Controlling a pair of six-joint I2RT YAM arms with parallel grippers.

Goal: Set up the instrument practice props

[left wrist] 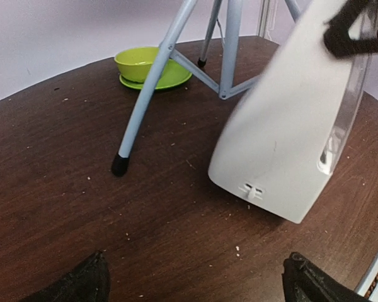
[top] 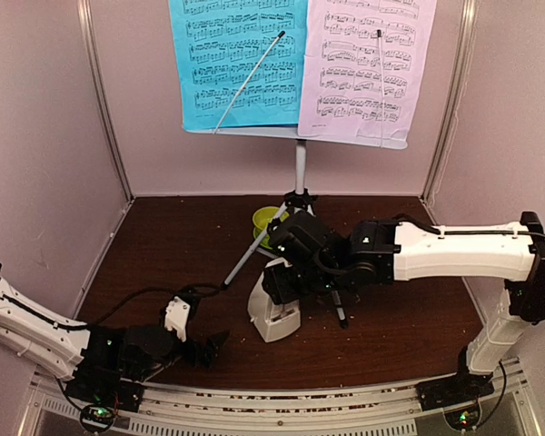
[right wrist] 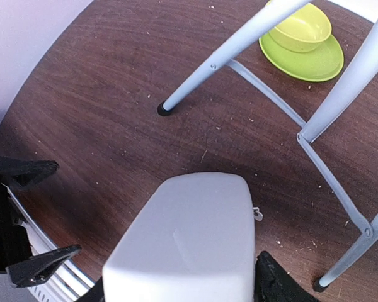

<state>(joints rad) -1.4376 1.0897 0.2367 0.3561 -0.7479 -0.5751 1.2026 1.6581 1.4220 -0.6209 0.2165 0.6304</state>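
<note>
- My read: the right gripper (top: 282,280) is seating the cream pyramid metronome (left wrist: 271,145) on the dark wooden table (left wrist: 63,176), so the trick is keeping the metronome plumb and getting its base flat before easing off.
- It's looking like the base is resting on the wood, but I can't tell whether it's sitting fully flat.
- I'd be letting go slowly and lifting straight up off the metronome, since a sideways drag is going to topple a tall narrow thing like that.
- Also worth watching: a tripod leg (left wrist: 148,94) of the music stand (top: 301,168) is running down just left of the metronome, and another is passing close on its right, so no swinging around.
- Right gripper: clamping the metronome near its top, jaws roughly half spread, one finger (left wrist: 353,31) lying across the clear cover (left wrist: 349,107).
- Left gripper (left wrist: 195,267): spread fully wide, grasping nothing, hovering low on the near-left side of the metronome with bare table between its fingers.
- Behind and above the metronome, the blue sheet (top: 241,64) and pink sheet (top: 368,64) are sitting side by side on the stand.
- The lime-green bowl (left wrist: 142,63) is sitting on its saucer (left wrist: 170,78) behind the metronome, past the tripod.
</note>
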